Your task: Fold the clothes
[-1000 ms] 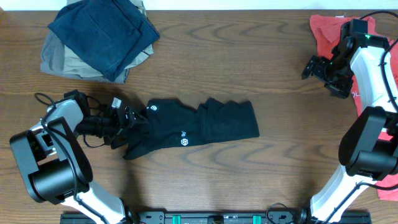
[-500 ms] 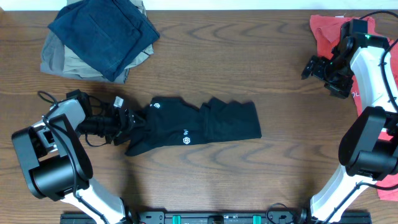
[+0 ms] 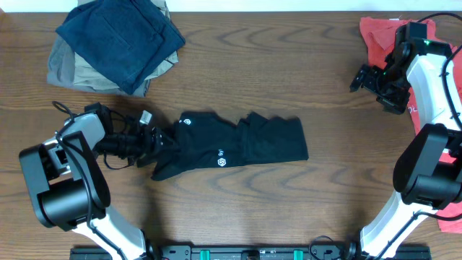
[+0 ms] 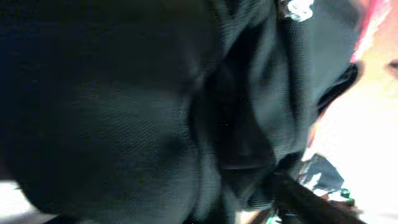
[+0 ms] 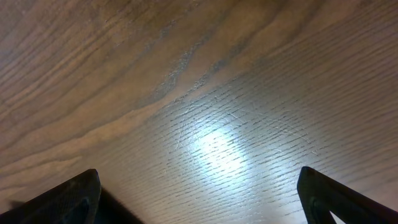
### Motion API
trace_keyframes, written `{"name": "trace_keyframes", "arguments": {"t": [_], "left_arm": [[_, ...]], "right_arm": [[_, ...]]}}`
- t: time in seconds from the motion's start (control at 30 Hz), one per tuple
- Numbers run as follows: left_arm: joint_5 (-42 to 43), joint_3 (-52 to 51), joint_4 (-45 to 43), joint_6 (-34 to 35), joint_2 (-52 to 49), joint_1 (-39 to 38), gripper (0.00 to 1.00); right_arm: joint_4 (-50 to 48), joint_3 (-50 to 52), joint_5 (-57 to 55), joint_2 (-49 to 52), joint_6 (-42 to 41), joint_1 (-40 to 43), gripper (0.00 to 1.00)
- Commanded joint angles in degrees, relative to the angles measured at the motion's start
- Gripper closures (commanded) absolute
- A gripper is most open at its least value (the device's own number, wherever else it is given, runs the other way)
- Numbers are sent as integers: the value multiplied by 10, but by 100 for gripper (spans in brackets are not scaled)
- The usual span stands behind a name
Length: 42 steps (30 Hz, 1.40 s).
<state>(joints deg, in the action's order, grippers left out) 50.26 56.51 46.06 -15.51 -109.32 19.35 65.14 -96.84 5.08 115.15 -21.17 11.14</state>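
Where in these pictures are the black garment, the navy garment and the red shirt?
black garment (image 3: 238,144), overhead view, middle of its body.
navy garment (image 3: 119,40), overhead view, centre of its top.
red shirt (image 3: 375,37), overhead view, bare left part.

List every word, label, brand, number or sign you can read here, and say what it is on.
No text here can be read.
black garment, white round logo near its left end: too small to read.
second white logo with tiny lettering, lower on it: too small to read.
white mark on the fabric, left wrist view: blurred.
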Motion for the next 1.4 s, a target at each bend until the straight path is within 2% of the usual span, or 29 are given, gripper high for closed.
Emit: {"name": "trace_keyframes", "arguments": {"t": [0.0,0.07,0.13,0.17,0.2,0.47,0.63,0.93,1.37], "left_arm": [[-44,-15,-7,-23,-24,-5,55],[-44,-15,-8,-21,-24,-5,73],[-44,-15,-8,-18,-24,-5,81],[-44,-15,-8,-18,-24,-5,90],[-44,-15,-8,-17,-24,-5,94],[-54,15,6,18,-18,-4,94],[-153,43,30,84,17,-4,94],[-264,76,73,139,133,-4,94],[-278,79,93,167,256,-4,94]], "right_arm": [[0,-10,-4,5,9,3,1],[0,-10,-4,5,9,3,1],[0,-10,-4,5,9,3,1],[0,-10,-4,5,9,3,1],[0,-10,-4,5,9,3,1],[0,-10,-4,5,9,3,1],[0,-10,-4,5,9,3,1],[0,-10,-4,5,9,3,1],[0,-10,-4,5,9,2,1]]}}
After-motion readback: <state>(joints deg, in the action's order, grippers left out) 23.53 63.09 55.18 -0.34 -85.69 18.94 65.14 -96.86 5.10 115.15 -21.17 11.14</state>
